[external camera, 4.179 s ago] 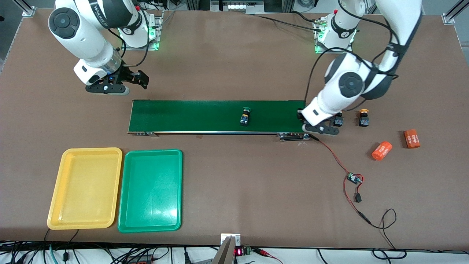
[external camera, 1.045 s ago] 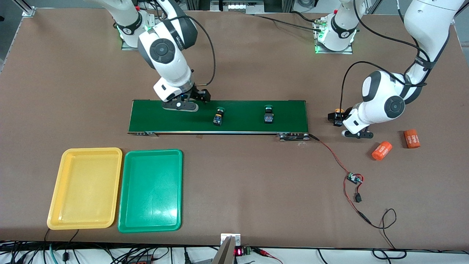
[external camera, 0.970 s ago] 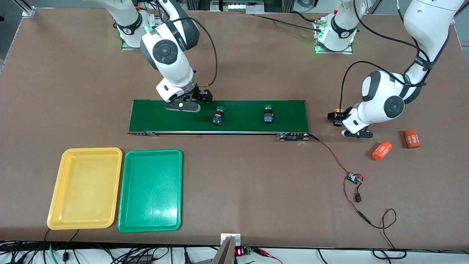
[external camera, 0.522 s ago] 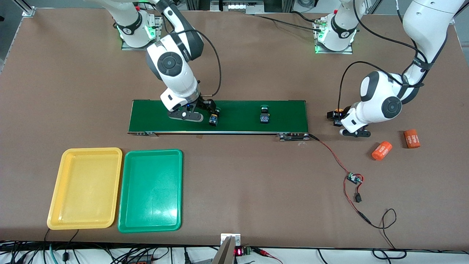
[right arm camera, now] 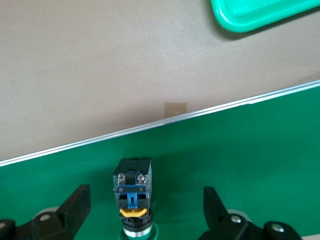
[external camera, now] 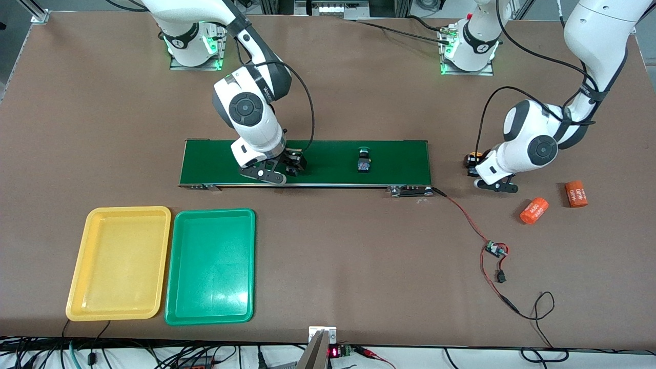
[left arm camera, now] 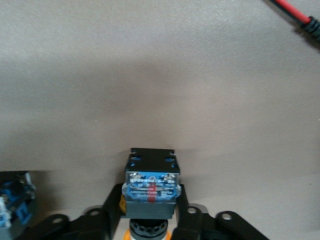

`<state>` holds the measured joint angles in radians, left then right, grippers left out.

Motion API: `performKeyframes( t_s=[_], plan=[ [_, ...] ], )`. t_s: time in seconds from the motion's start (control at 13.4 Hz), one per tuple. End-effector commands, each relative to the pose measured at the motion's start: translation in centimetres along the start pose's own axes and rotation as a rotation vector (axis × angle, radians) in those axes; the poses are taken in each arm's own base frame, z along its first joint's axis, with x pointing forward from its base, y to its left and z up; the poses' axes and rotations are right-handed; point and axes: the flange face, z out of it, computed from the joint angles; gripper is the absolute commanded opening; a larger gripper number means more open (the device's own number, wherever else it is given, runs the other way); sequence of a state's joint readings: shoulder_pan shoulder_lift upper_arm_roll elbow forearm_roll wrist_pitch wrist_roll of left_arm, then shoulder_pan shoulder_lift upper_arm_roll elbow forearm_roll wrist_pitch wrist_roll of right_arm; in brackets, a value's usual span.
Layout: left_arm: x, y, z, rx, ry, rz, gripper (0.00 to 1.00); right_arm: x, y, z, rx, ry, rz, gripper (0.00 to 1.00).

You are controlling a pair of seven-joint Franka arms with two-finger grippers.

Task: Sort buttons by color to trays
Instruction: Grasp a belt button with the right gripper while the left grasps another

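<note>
Two buttons ride the green belt (external camera: 307, 161): one sits between the wide-spread fingers of the right gripper (right arm camera: 142, 210), the other (external camera: 363, 163) lies toward the left arm's end. Off that end, on the bare table, the left gripper (left arm camera: 150, 220) is closing on a yellow-capped button (left arm camera: 151, 186). Both trays, yellow (external camera: 77, 287) and green (external camera: 177, 307), lie empty; if the belt carries the button on, the right gripper could close late and knock it over.

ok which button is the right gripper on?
The button on the belt between the right gripper's open fingers, untouched. The other belt button stands clear; the left gripper is closing on an orange-capped button off it.
</note>
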<state>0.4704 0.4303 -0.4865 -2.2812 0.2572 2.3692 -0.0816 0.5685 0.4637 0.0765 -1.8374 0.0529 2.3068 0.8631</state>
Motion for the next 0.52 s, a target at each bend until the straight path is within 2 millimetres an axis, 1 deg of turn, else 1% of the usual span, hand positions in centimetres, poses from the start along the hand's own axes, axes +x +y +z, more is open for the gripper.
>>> performKeyframes(
  t_s=[0.0, 0.07, 0.15, 0.22, 0.37, 0.45],
  plan=[
    [0.2, -0.4, -0.5, 0.024, 0.018, 0.047, 0.12, -0.7, -1.0, 1.6, -0.031, 0.007, -0.038, 0.93],
    [0.3, -0.4, -0.7, 0.026, 0.022, 0.045, 0.09, -0.8, -0.9, 2.2, -0.058, 0.024, -0.072, 0.77],
    [0.3, -0.4, -1.0, 0.028, 0.026, 0.044, 0.05, -0.6, -0.8, 2.2, -0.063, 0.03, -0.076, 0.57],
    [0.4, -0.4, -1.2, 0.029, 0.03, 0.032, 0.05, -0.6, -0.8, 2.2, -0.064, 0.032, -0.085, 0.47],
    [0.9, 0.0, -2.6, 0.035, 0.059, 0.03, 0.04, -0.6, -0.7, 2.4, -0.068, 0.031, -0.108, 0.34],
    [1.0, 0.5, -3.1, 0.038, 0.068, 0.04, 0.03, -0.6, -0.6, 2.5, -0.073, 0.026, -0.132, 0.25]
  ],
)
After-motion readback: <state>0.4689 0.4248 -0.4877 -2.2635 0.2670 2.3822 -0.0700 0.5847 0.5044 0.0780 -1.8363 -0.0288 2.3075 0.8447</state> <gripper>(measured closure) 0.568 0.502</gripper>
